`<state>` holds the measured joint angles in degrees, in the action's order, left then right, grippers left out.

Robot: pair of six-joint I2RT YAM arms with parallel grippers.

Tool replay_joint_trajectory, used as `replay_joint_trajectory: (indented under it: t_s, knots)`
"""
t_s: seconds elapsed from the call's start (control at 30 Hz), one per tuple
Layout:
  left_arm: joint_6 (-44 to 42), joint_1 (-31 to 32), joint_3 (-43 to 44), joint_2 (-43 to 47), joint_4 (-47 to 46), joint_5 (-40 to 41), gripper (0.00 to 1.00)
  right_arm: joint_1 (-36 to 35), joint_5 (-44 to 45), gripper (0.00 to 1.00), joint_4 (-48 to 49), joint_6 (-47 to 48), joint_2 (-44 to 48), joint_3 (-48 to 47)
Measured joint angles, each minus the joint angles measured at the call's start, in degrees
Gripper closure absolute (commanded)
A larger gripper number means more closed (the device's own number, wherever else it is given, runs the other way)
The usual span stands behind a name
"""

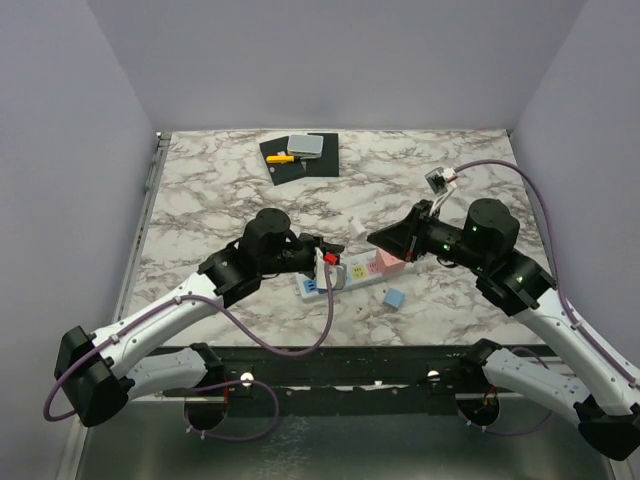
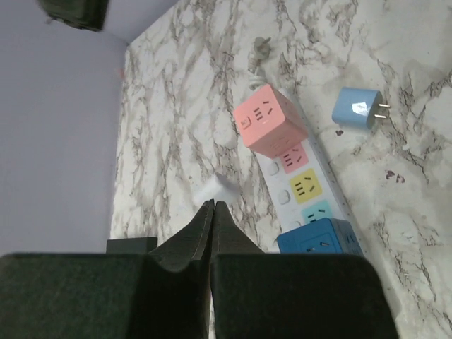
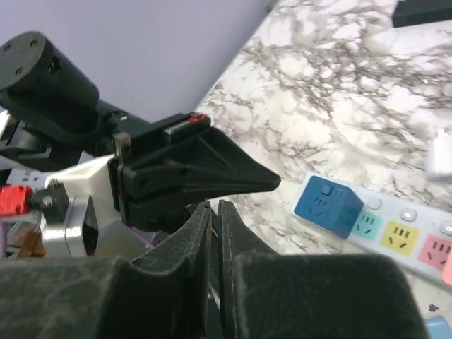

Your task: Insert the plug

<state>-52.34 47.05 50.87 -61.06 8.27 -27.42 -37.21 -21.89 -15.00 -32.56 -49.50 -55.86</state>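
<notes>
Left gripper (image 2: 212, 205), power strip (image 2: 277, 182), loose plug (image 2: 357, 108)

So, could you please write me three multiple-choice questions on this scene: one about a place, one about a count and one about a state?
1. Where is the light-blue plug?
A) in a socket of the power strip
B) lying on the table beside the power strip
C) on the floor

2. How many cube adapters sit on the power strip?
A) one
B) two
C) four

3. What is the state of the left gripper?
A) wide open
B) shut on the light-blue plug
C) shut on nothing

Answers:
1 B, it rests on the marble with bare prongs.
2 B, there is a pink cube and a blue cube.
3 C, its fingers meet with nothing between them.
</notes>
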Motion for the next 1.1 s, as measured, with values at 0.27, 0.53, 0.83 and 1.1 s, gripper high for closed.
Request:
replay_joint_trajectory:
  t_s: [0.27, 0.53, 0.83, 1.1]
  knots:
    - [-1.5, -0.1, -3.0, -3.7, 0.1, 0.3, 1.0, 0.0, 9.2, 0.65, -5.7, -0.3, -0.5, 2.1]
    - [5.8, -9.1, 4.2, -15.9, -1.0, 1.8, 0.63, 0.0, 21.7, 0.48, -10.5, -0.6, -1.2, 1.9]
    - [13.0, -14.7, 31.6, -43.5, 4.6, 3.1, 0.06, 0.0, 29.1, 0.33, -10.8, -1.5, -4.2, 1.3]
    - [31.5, -13.7, 47.5, -60.9, 10.8, 10.4, 0.03, 0.0, 33.1, 0.28, -9.5, -2.8, -3.1, 3.4]
